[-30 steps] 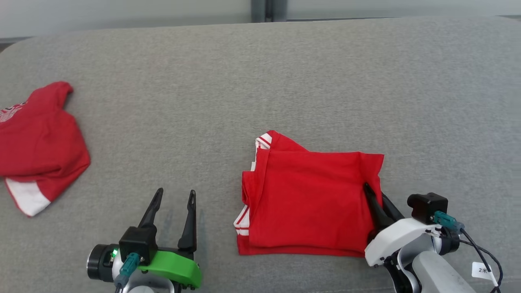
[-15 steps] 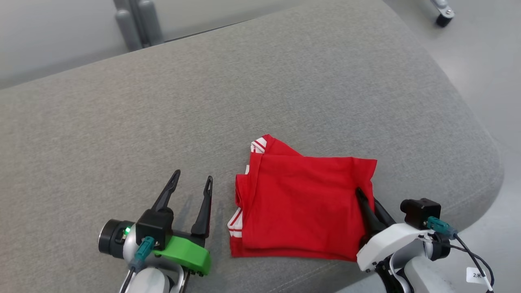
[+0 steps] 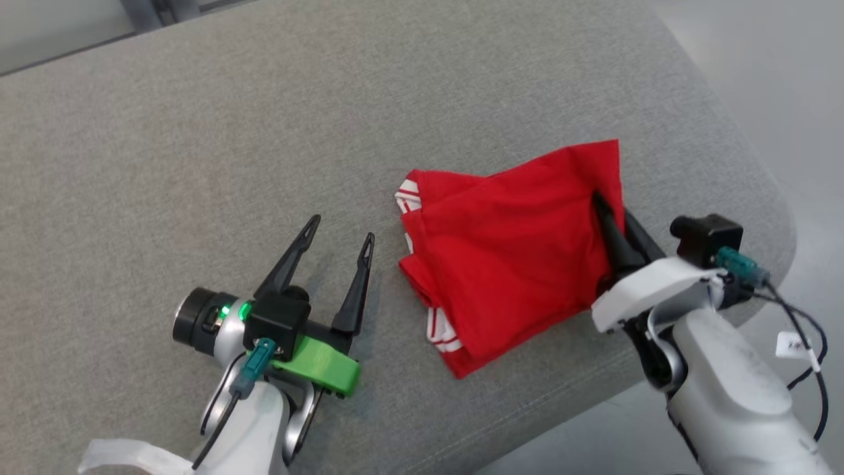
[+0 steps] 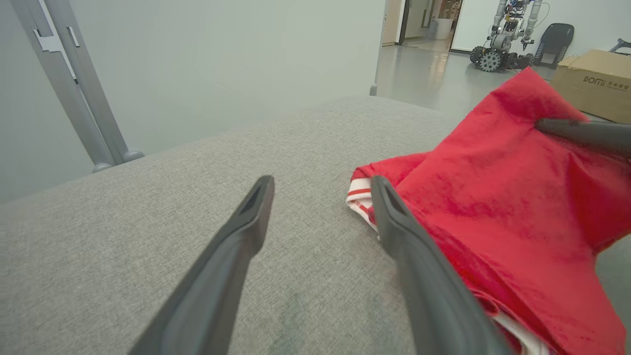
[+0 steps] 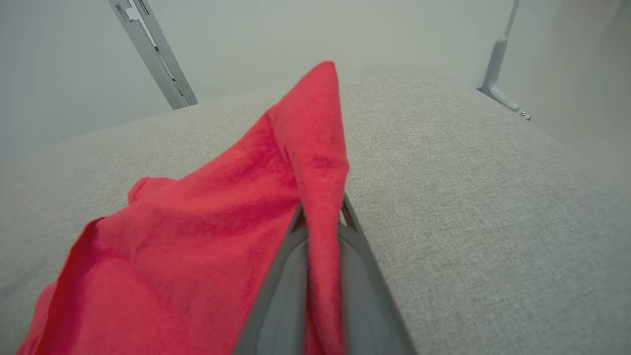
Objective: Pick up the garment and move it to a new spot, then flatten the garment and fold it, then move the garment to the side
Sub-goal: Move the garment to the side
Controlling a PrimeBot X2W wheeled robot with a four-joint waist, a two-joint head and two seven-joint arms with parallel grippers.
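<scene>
The folded red garment lies near the right end of the grey cloth-covered counter. Its right edge is raised off the surface because the right hand is pinched tight on that edge, probably so the stack can be dragged aside without the folds coming undone. The left hand sits just beside the garment's left edge, fingers spread wide and holding nothing, clear of the cloth.

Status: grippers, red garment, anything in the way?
Right gripper shut on folded red fabric garment, gripped edge raised off grey fabric cushion. Left gripper open, holding nothing, beside garment. No obstruction seen; cushion edge near right gripper.
</scene>
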